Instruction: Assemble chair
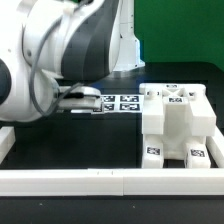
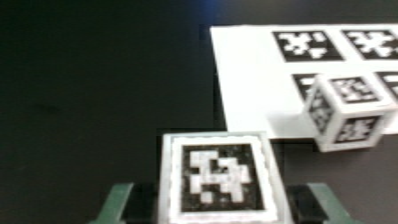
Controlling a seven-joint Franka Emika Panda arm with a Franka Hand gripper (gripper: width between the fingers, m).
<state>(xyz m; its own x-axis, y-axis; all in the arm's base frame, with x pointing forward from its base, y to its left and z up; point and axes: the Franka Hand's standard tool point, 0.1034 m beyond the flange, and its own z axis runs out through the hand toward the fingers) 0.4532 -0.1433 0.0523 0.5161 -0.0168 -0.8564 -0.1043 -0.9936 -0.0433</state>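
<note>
Flanking a tagged white piece (image 2: 217,170), the gripper (image 2: 219,200) was seen in the wrist view with its dark fingers (image 2: 125,198) close in on either side. The pads were pressed on the piece, so a grasp could be stated. The piece was set over the black table (image 2: 89,100), with its tagged face turned up toward the camera. A second tagged block (image 2: 347,112) was seen standing at the edge of the marker board (image 2: 267,55), apart from the piece. In the exterior view the arm (image 1: 60,50) was bent low over the table at the exterior view's left, with the marker board just beside its tip. A blocky white cluster (image 1: 175,120) of chair parts, tagged on top and at the feet, was found at the exterior view's right, apart from the gripper. A long white rail (image 1: 100,180) was laid along the near edge.
</note>
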